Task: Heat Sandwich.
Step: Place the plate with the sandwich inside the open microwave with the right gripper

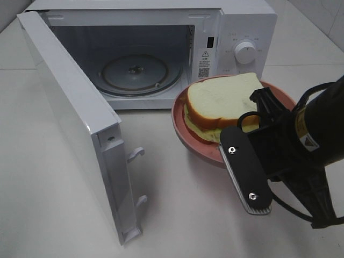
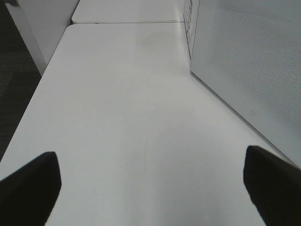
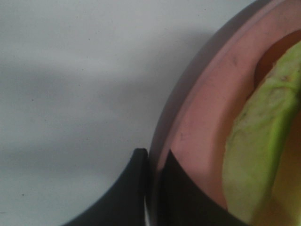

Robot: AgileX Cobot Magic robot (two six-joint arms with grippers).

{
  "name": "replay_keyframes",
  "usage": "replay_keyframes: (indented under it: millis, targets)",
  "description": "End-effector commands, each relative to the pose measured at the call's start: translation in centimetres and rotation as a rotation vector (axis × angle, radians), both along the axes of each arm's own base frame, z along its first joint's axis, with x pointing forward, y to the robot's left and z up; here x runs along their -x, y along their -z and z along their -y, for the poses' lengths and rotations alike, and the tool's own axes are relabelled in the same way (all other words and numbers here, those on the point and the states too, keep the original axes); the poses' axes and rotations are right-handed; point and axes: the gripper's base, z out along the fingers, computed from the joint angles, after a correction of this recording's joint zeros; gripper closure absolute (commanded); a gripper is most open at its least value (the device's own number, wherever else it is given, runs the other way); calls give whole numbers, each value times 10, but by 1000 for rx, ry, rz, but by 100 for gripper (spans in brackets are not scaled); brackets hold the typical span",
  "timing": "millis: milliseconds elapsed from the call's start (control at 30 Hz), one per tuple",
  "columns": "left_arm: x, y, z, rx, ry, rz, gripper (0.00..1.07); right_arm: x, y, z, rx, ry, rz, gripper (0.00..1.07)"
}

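Observation:
The sandwich (image 1: 223, 102) of white bread with tan crust and green lettuce lies on a round pink plate (image 1: 180, 115), just in front of the open microwave's right side. My right gripper (image 1: 257, 110) is shut on the plate's near right rim. In the right wrist view its black fingers (image 3: 136, 188) pinch the pink rim (image 3: 197, 122), with lettuce (image 3: 258, 141) beside them. My left gripper (image 2: 150, 188) is open and empty over bare table, and does not show in the exterior view.
The white microwave (image 1: 242, 32) stands at the back, with a glass turntable (image 1: 134, 72) inside. Its door (image 1: 70, 107) swings out wide to the left and also shows in the left wrist view (image 2: 249, 61). The control knob (image 1: 246, 52) is on the right panel.

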Motion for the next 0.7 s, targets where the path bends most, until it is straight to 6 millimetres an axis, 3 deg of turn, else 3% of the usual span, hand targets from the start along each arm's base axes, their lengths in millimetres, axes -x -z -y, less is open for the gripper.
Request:
replay_keyframes:
  millis: [33, 700]
  targets:
    - [4, 0, 1, 6, -1, 32, 3, -9, -3, 3, 2, -113, 48, 107]
    - [4, 0, 1, 6, -1, 32, 3, -22, -2, 18, -36, -315, -5, 107]
